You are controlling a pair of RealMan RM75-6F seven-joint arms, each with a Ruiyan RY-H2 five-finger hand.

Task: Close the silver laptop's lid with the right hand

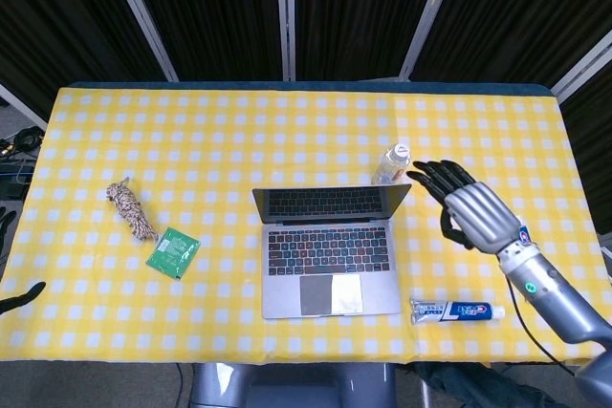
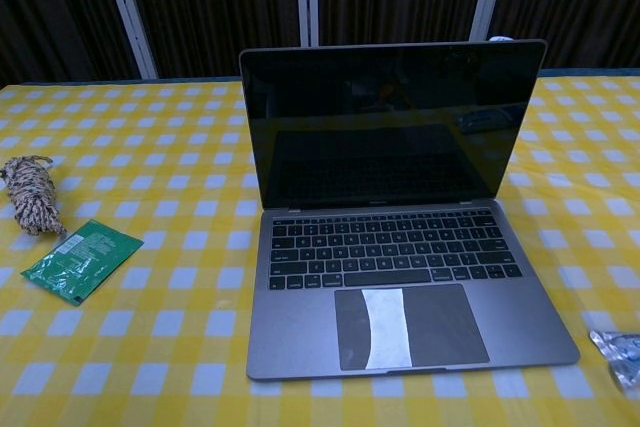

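The silver laptop (image 1: 330, 269) stands open in the middle of the yellow checked table, its lid (image 1: 330, 202) upright and the screen dark. The chest view shows the laptop (image 2: 400, 277) head-on with its lid (image 2: 390, 127) raised. My right hand (image 1: 466, 204) hovers just to the right of the lid's right corner, fingers half-curled and holding nothing, not touching the lid. Only dark fingertips of my left hand (image 1: 21, 298) show at the left edge, apart and empty.
A small water bottle (image 1: 392, 163) stands just behind the lid's right corner, close to my right hand. A toothpaste tube (image 1: 457, 311) lies front right. A rope bundle (image 1: 131, 209) and a green packet (image 1: 173, 252) lie to the left.
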